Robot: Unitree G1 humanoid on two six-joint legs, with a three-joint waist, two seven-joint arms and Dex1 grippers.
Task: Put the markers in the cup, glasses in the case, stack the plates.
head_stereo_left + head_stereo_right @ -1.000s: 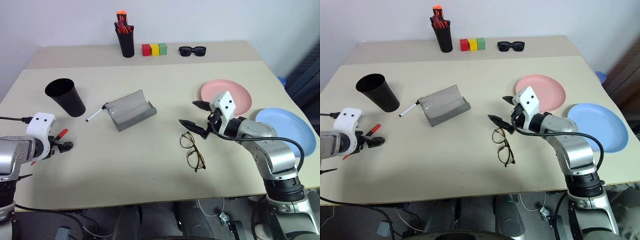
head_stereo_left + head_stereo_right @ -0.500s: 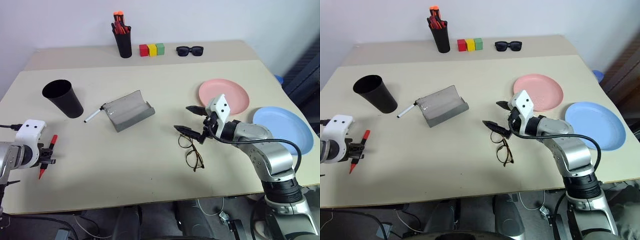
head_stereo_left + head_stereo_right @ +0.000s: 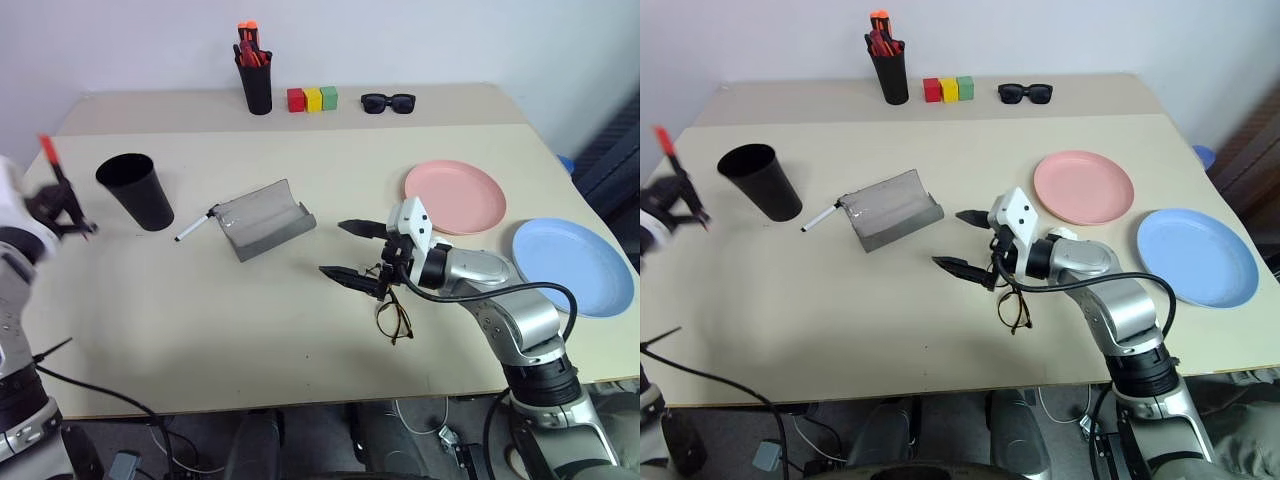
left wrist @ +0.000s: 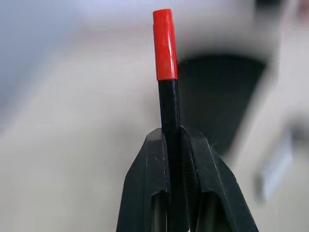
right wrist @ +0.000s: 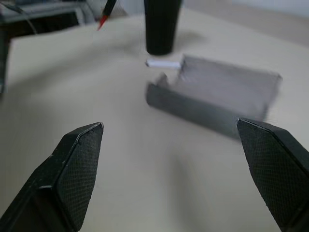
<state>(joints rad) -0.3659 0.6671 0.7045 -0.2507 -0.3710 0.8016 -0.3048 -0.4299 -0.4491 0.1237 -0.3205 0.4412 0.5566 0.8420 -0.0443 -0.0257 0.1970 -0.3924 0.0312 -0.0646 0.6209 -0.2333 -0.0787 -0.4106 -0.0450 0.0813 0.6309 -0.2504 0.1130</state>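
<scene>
My left gripper [image 3: 65,210] is shut on the red-capped marker [image 4: 164,43] and holds it in the air, cap up, just left of the black cup [image 3: 137,190]. The white marker [image 3: 195,226] lies on the table between the cup and the open grey case [image 3: 262,220]. Level and pointing left, my right gripper [image 3: 337,250] is open and empty, its fingertips just left of the glasses [image 3: 392,310], whose upper lens its wrist partly hides. The pink plate [image 3: 455,195] and blue plate [image 3: 572,265] lie side by side at the right.
At the back of the table stand a black holder of orange-red pens [image 3: 255,85], red, yellow and green blocks [image 3: 312,98] and black sunglasses [image 3: 387,101]. The blue plate lies close to the table's right edge.
My left gripper shut on the red-capped marker on the table and lifted it up beside the cup. My right gripper slid left past the glasses, staying open.
</scene>
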